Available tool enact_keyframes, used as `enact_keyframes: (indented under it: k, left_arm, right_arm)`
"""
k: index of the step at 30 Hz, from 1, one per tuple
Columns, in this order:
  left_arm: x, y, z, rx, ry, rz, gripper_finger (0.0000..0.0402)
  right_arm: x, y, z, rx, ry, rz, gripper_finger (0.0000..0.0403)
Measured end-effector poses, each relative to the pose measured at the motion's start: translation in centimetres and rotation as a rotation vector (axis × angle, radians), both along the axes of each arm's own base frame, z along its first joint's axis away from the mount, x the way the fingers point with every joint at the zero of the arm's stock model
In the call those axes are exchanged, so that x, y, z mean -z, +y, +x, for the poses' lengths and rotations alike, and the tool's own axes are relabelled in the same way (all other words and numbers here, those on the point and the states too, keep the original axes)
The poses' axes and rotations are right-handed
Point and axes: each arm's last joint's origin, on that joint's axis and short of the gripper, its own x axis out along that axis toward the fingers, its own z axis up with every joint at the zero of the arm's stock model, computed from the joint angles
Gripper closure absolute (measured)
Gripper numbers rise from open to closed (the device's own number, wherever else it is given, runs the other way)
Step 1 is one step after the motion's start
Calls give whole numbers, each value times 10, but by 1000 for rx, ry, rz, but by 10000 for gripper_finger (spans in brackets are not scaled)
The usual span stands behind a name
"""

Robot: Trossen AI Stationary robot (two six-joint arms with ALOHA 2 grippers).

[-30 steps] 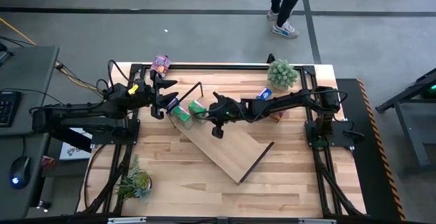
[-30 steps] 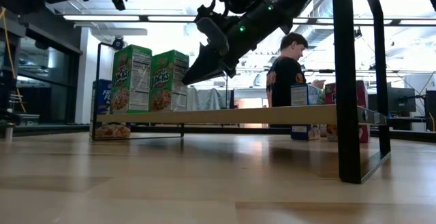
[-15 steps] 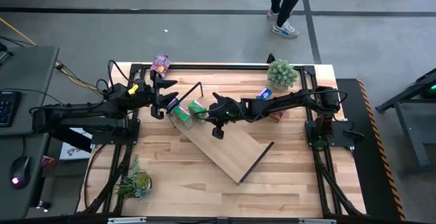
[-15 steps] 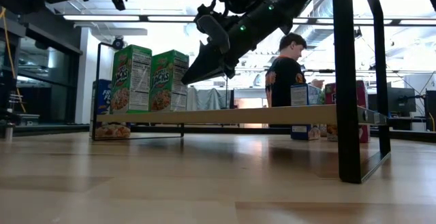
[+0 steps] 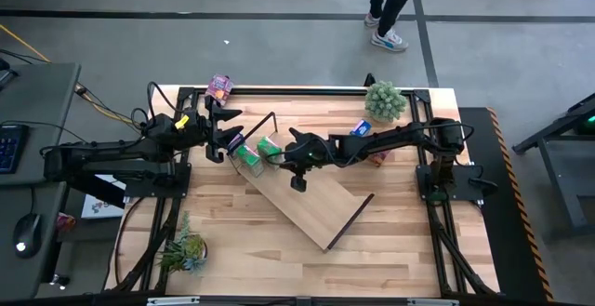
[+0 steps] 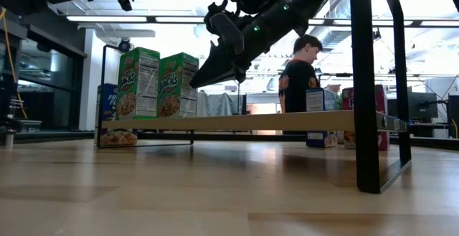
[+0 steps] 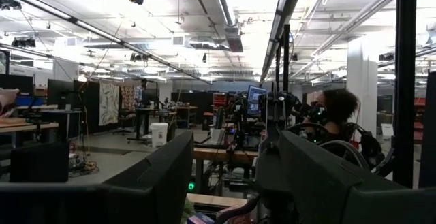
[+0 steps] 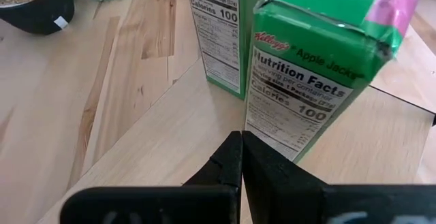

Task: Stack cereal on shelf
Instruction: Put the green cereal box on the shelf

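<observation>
High view shows two green cereal boxes [image 5: 257, 151] upright at one end of the shelf [image 5: 311, 204]. Right gripper [image 5: 282, 153] hovers beside them, fingers clenched and empty; left gripper [image 5: 226, 131], fingers spread, apparently holds nothing.

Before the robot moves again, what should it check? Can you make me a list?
1. Two green cardboard cereal boxes standing upright on the long light-wood shelf board: ok.
2. Right hand shut and holding nothing, just in front of the nearer green box: ok.
3. Left hand open, waiting near the shelf's end by the boxes: ok.
4. Shelf lying straight on the table: not ok, it sits at a slant in the high view.
5. More cereal left to stack: ok, a small blue cardboard box and a pink one are off the shelf.
6. Person behind the table, away from the arms: ok.
</observation>
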Motion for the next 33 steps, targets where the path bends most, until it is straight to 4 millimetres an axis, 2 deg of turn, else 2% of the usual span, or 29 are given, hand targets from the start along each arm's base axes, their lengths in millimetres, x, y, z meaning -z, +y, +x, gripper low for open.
enact_keyframes:
  k: [9, 20, 33]
  left_arm:
    - [0, 0, 0, 0, 0, 0, 193]
    - [0, 0, 0, 0, 0, 0, 193]
    - [0, 0, 0, 0, 0, 0, 193]
  right_arm:
    - [-2, -3, -1, -16, 36, -23, 403]
    - [-9, -5, 4, 50, -38, -62, 403]
    - [-16, -5, 8, 46, -122, -64, 403]
